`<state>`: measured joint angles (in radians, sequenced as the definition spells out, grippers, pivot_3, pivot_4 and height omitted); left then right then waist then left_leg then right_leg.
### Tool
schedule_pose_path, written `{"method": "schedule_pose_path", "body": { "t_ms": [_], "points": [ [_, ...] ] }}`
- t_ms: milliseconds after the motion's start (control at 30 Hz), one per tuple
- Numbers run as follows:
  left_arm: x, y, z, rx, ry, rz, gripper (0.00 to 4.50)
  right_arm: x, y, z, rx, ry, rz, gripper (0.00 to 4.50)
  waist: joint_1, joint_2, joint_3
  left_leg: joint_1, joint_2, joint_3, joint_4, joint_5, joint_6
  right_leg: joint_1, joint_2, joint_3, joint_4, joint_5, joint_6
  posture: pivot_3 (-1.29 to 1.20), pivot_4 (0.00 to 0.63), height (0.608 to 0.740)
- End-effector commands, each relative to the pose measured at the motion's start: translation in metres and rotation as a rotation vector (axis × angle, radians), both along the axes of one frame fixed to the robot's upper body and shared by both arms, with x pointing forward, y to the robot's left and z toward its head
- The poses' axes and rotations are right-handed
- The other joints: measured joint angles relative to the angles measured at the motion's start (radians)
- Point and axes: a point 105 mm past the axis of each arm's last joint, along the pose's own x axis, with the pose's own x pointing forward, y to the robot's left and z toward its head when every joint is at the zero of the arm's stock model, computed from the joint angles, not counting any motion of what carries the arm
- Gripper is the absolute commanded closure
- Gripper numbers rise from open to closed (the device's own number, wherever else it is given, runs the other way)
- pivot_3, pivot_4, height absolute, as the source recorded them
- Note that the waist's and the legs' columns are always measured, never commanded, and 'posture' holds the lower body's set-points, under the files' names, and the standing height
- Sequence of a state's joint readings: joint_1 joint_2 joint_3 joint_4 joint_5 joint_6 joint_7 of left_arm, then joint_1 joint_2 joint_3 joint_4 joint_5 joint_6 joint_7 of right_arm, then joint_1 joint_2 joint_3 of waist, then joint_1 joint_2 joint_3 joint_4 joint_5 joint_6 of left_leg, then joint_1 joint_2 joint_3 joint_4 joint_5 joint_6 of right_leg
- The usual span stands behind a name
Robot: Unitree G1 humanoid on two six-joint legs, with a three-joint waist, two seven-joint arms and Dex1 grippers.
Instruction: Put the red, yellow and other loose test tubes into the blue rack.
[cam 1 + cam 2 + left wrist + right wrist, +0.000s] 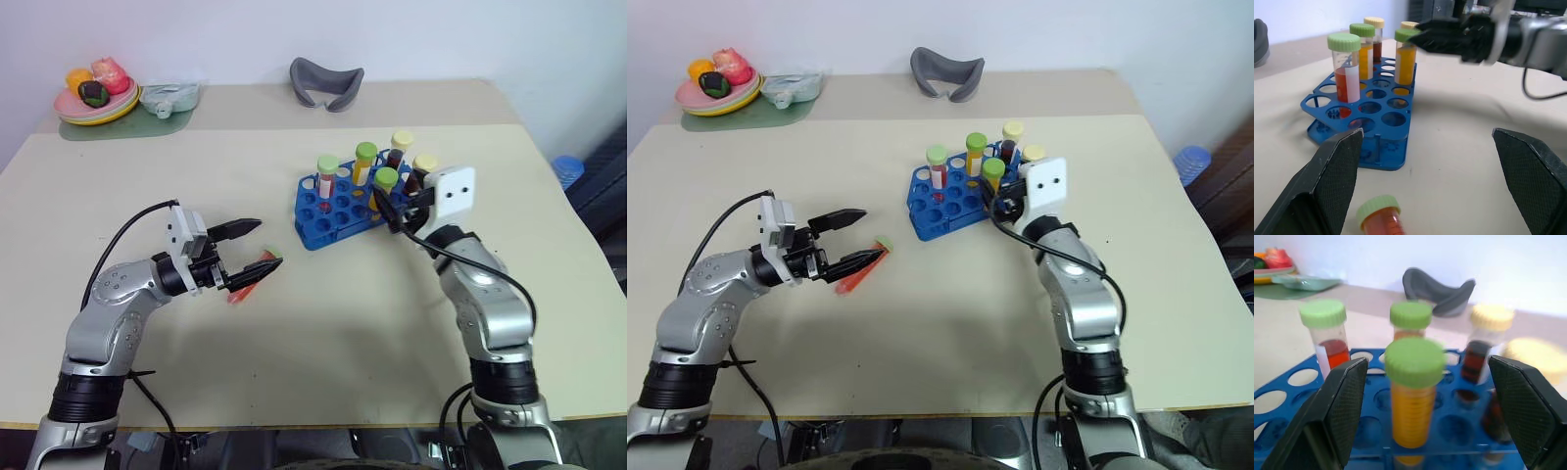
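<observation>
The blue rack point(321, 211) stands right of the table's middle and holds several upright capped tubes. Among them are a red one point(326, 174) and a dark one with a pale yellow cap point(399, 147). A yellow tube with a green cap point(1413, 416) stands in a front hole, between the spread fingers of my right gripper point(398, 203), which is open and not gripping it. A loose red tube with a green cap point(249, 277) lies on the table left of the rack. My left gripper point(266, 245) is open and level, with that tube point(1380, 218) low between its fingers.
A plate of toy food point(96, 102) on a green mat and a clear pouch point(168, 96) sit at the back left corner. A grey curved object point(326, 83) lies at the back centre. The table's right edge runs well to the right of my right arm.
</observation>
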<state>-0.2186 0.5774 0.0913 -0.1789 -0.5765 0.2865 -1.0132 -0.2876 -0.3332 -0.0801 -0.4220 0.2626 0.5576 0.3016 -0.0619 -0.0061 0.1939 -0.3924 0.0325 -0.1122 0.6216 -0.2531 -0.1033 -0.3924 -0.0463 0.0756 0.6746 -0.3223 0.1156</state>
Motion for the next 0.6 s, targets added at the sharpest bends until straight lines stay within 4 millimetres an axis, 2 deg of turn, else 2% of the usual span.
{"method": "schedule_pose_path", "body": {
  "t_ms": [33, 133, 233, 400, 600],
  "points": [
    [0.000, 0.000, 0.008, 0.010, -0.044, -0.015, 0.12, -0.030, 0.003, -0.006, -0.002, 0.119, 0.154, 0.52, 0.003, 0.000, 0.000, 0.000, 0.000, 0.000, 0.000, 0.000, 0.000, 0.000, 0.000, 0.000, -0.001, 0.000, 0.000, 0.00, 0.150, 0.740],
    [0.002, 0.000, 0.008, 0.014, -0.046, -0.025, 0.12, -0.051, 0.003, -0.033, -0.005, 0.292, 0.242, 0.52, 0.003, 0.000, 0.000, 0.000, 0.000, 0.000, -0.001, 0.000, 0.000, 0.001, 0.000, 0.000, -0.003, 0.000, 0.000, 0.00, 0.150, 0.740],
    [0.004, -0.001, 0.008, 0.016, -0.049, -0.034, 0.12, -0.054, 0.013, -0.049, 0.046, 0.371, 0.298, 0.52, -0.004, 0.000, 0.000, 0.000, 0.000, 0.000, -0.001, 0.000, 0.001, 0.001, 0.000, 0.000, -0.003, 0.000, 0.000, 0.00, 0.150, 0.740],
    [0.005, -0.001, 0.008, 0.025, -0.049, -0.051, 0.12, -0.038, 0.034, -0.069, 0.038, 0.396, 0.375, 0.52, -0.007, -0.001, 0.000, 0.001, 0.000, 0.000, -0.001, 0.000, 0.001, 0.001, 0.000, 0.000, -0.003, 0.000, 0.000, 0.00, 0.150, 0.740],
    [-0.001, 0.007, 0.007, 0.046, -0.038, -0.057, 0.12, -0.018, 0.054, -0.076, 0.013, 0.384, 0.486, 0.52, -0.006, -0.001, 0.000, 0.000, 0.000, 0.000, -0.001, 0.000, 0.000, 0.001, 0.000, 0.000, -0.005, 0.000, 0.000, 0.00, 0.150, 0.740]
  ]
}}
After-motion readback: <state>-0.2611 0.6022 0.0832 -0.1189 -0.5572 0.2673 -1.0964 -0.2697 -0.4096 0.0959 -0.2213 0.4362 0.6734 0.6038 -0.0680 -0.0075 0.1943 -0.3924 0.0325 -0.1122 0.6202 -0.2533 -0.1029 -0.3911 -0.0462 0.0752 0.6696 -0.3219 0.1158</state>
